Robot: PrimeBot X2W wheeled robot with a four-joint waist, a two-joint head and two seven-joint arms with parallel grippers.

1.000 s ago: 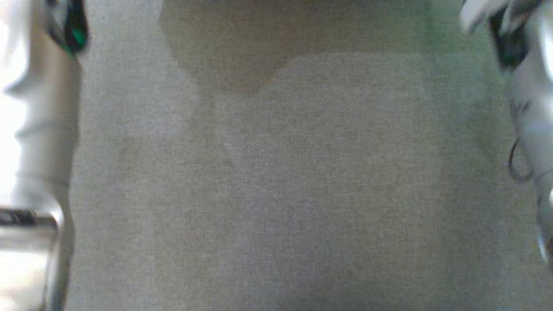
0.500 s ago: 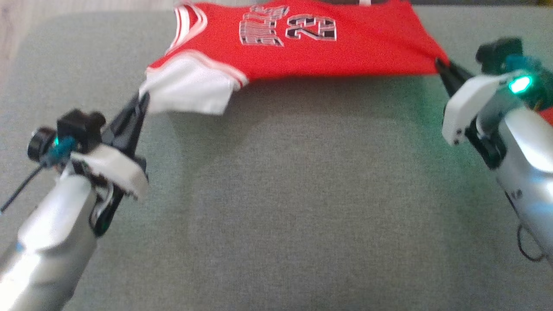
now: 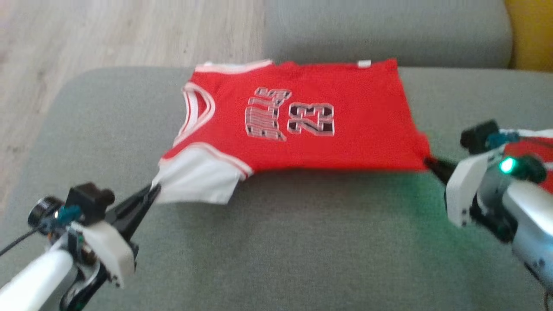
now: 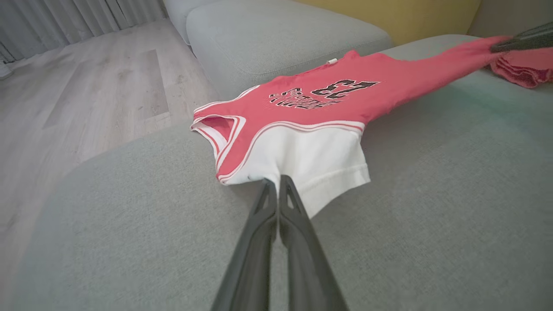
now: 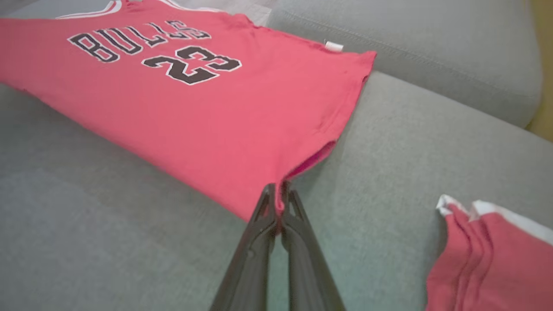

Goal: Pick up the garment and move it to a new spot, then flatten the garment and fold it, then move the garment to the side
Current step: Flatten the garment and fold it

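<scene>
Stretching between left claw [image 3: 154,188], right claw [image 3: 427,162]: garment [image 3: 302,125].

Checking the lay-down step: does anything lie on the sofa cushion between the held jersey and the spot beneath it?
Nothing visible does. A folded red garment lies apart on the cushion, beyond the hem of the jersey.

Between my jaws the jersey [image 3: 345,112] is red, its lettering [image 5: 173,73] black edged white; the sleeve [image 4: 311,160] in my left jaws white. Sofa [image 3: 302,242] beneath them grey-green. Right of my right jaws, a red pile [image 5: 484,259], white-edged.
</scene>
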